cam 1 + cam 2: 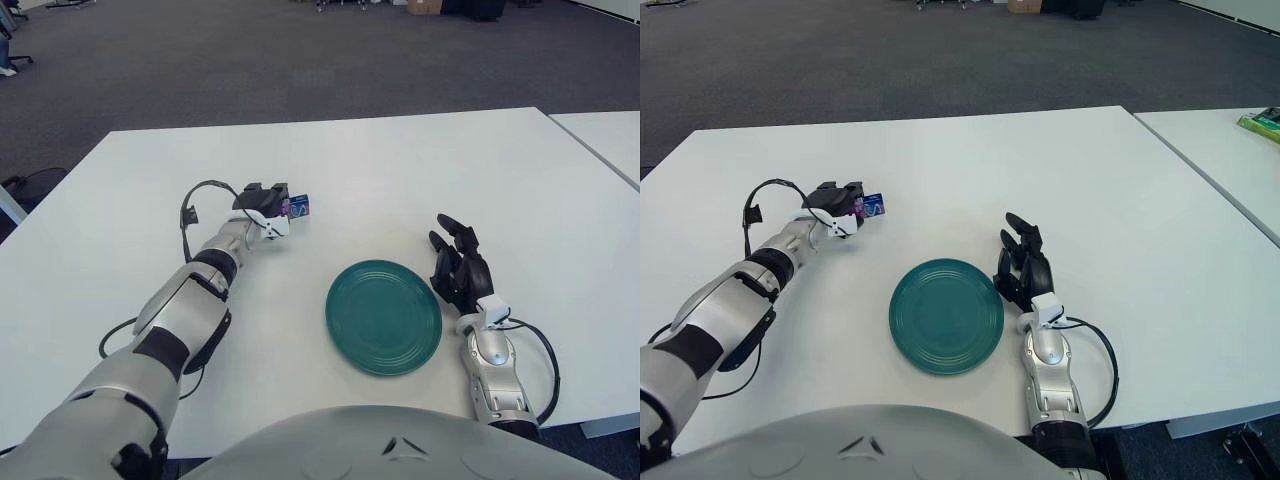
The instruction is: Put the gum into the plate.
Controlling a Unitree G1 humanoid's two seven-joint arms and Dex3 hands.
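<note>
The gum (297, 207), a small flat pack printed in blue and purple, is held at its near end by the closed fingers (270, 213) of the left hand (262, 208), above the white tabletop (420, 170) and well left of the green plate (384, 317). It is judged light, fairly stiff and easily slipped; a pinch across its flat faces is advised. The right hand (459, 266), fingers relaxed and empty, is shown just right of the plate.

Gum (297, 207) in left hand (264, 208) lies far-left of plate (384, 317); right hand (460, 266) just right.
</note>
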